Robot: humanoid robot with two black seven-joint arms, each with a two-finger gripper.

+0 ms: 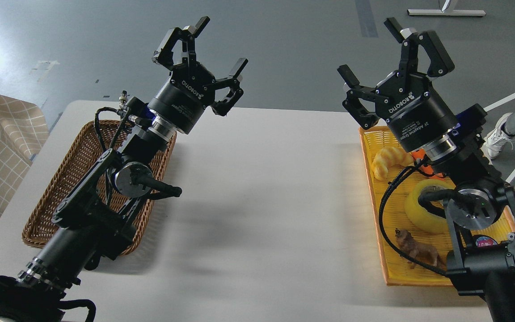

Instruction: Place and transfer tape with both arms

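The tape (pixel 420 212), a thick translucent yellow roll, lies in the yellow tray (pixel 376 188) on the right, partly hidden behind my right arm's cable and joint disc. My right gripper (pixel 376 51) is raised well above the tray's far end, open with nothing between its fingers. My left gripper (pixel 221 44) is lifted above the table's far left, over the wicker basket's far corner, also open and holding nothing. Both grippers are far from the tape.
A brown wicker basket (pixel 67 179) sits at the left under my left arm. The yellow tray also holds a pale croissant (pixel 389 161), an orange object (pixel 420 158) and a brown toy animal (pixel 416 250). White table (pixel 266 201) lies between basket and tray.
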